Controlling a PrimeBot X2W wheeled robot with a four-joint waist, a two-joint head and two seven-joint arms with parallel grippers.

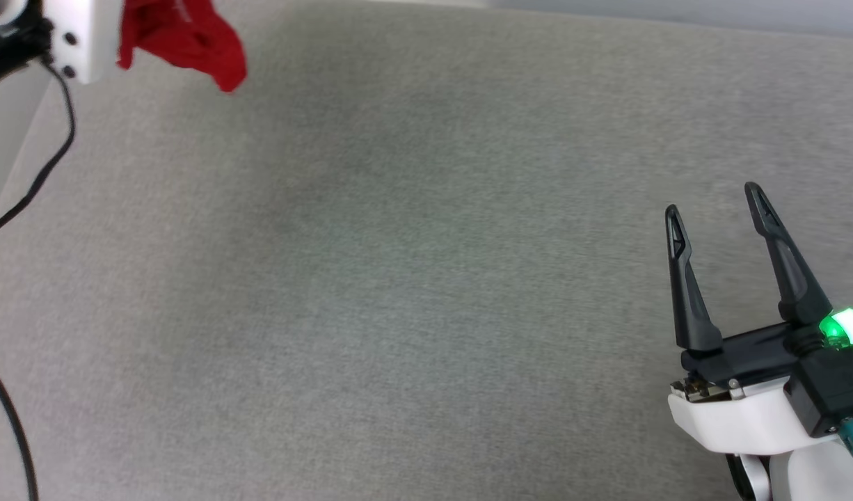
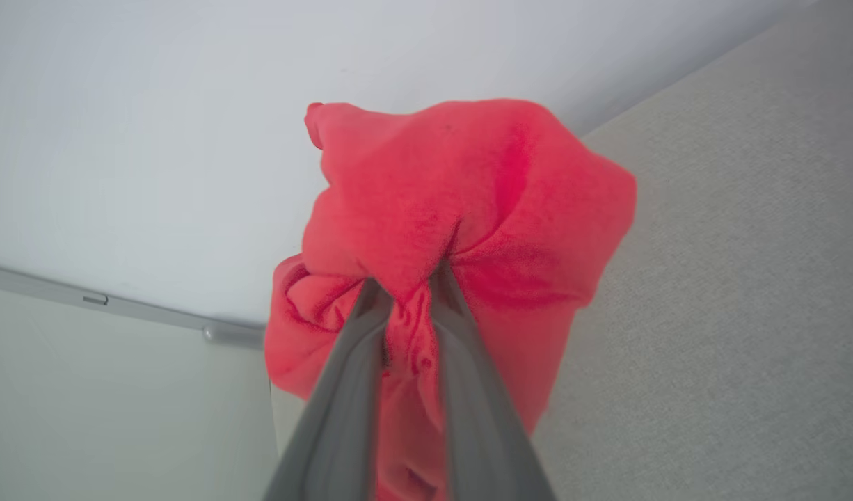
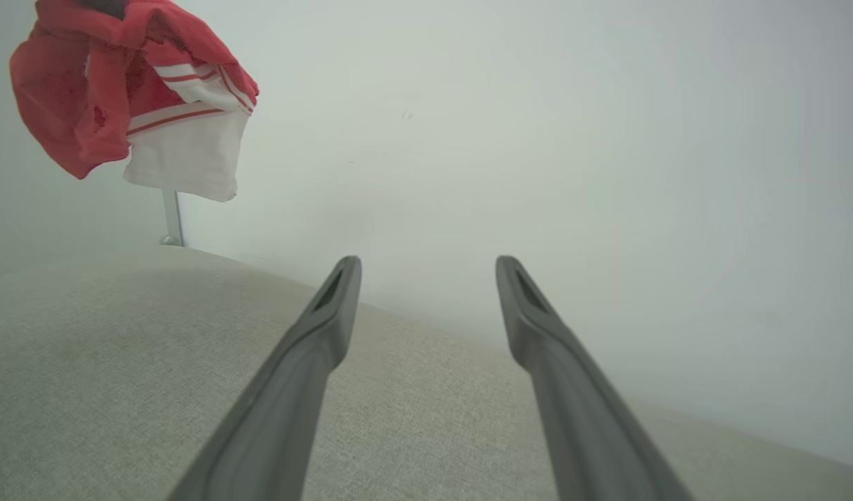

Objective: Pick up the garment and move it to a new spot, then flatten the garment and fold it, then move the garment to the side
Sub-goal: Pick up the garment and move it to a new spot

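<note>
Fabric of the red T-shirt [image 2: 461, 202] bulges around the left gripper [image 2: 407, 278], whose two dark fingers [image 2: 357, 362] are pressed nearly together with a fold of the cloth pinched between them. The shirt hangs in the air above the far left corner of the grey upholstered surface [image 1: 426, 278], clear of it and bunched into a loose bundle. In the right wrist view one white sleeve [image 3: 183, 160] dangles below the red mass, with red-and-white striped trim [image 3: 183, 76] along its seam. The right gripper [image 1: 713, 202] is over the near right part of that surface, well apart from the shirt, its fingers spread wide and holding nothing. A green light [image 1: 844, 323] glows at its wrist. A black cable [image 1: 51, 167] trails from the left arm's white housing [image 1: 85, 35] past the surface's left edge. Beyond the surface's far edge stands a pale wall [image 3: 538, 139].
</note>
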